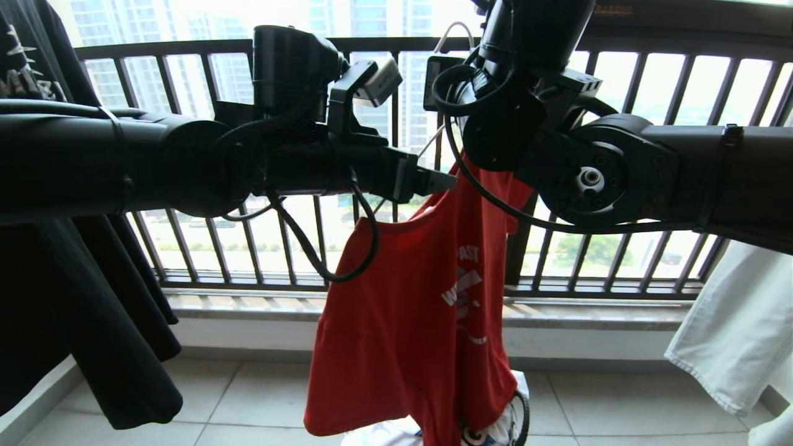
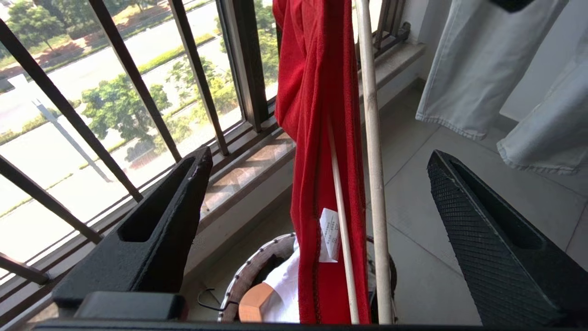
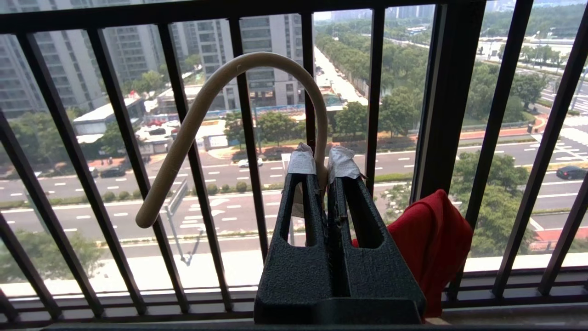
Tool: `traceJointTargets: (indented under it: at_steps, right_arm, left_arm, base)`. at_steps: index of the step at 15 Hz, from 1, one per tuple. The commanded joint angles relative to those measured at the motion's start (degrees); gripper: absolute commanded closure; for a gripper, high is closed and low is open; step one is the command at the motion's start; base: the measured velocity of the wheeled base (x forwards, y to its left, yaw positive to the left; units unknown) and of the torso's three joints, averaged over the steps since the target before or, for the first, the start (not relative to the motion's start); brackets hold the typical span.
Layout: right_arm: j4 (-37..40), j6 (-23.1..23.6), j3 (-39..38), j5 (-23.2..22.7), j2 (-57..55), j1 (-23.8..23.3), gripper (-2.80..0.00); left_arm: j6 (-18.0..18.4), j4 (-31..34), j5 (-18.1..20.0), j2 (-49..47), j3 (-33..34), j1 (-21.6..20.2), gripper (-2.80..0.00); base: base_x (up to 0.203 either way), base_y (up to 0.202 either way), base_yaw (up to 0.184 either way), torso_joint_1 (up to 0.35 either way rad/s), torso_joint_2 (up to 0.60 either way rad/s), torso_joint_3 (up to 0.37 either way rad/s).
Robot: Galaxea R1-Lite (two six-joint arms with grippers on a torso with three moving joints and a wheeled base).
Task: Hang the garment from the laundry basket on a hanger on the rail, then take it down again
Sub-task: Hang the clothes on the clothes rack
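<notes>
The garment (image 1: 409, 310), a red T-shirt with white print, hangs in mid-air on the pale wire hanger (image 3: 239, 69). My right gripper (image 3: 321, 163) is shut on the hanger's neck just below the hook, and red cloth (image 3: 427, 239) bunches beside it. My left gripper (image 2: 319, 155) is open, one finger on each side of the hanging garment (image 2: 317, 92) and the hanger's wires (image 2: 374, 138), touching neither. In the head view the left gripper (image 1: 433, 181) points at the shirt's shoulder. The laundry basket (image 2: 248, 276) stands on the floor below. The rail is out of view.
The black barred window railing (image 1: 248, 43) runs close behind the shirt. A black T-shirt (image 1: 62, 279) hangs at the left and a white garment (image 1: 731, 334) at the right. White cloth and a wooden piece (image 2: 255, 303) lie in the basket.
</notes>
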State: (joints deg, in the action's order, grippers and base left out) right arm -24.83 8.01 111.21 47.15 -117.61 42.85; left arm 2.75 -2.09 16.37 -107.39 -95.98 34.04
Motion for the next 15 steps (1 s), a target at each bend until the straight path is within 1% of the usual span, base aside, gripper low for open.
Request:
traceJointTargets:
  at_steps: [1,6,11,15]
  right_arm:
    - [-0.21,0.08,-0.74,0.27,0.46,0.04,0.00]
    - [-0.04,0.25,-1.09,0.22,0.81,0.04,0.00]
    - [-0.04,0.34,-1.09,0.22,0.81,0.04,0.00]
    - [0.04,0.42,-1.09,0.13,1.07,0.04,0.00]
  left_arm:
    - [-0.55,-1.96,0.15,-0.72,-0.09,0.13,0.00]
    - [-0.81,-1.96,0.15,-0.47,-0.08,0.10,0.00]
    - [-3.17,-2.04,0.15,1.29,0.00,0.15,0.00]
    - [-3.19,-2.04,0.06,1.74,0.00,0.15,0.00]
  base:
    - [0.000,0.000,0.000,0.000,0.00,0.000]
    - [0.000,0.000,0.000,0.000,0.00,0.000]
    - [0.000,0.000,0.000,0.000,0.00,0.000]
    - [0.000,0.000,0.000,0.000,0.00,0.000]
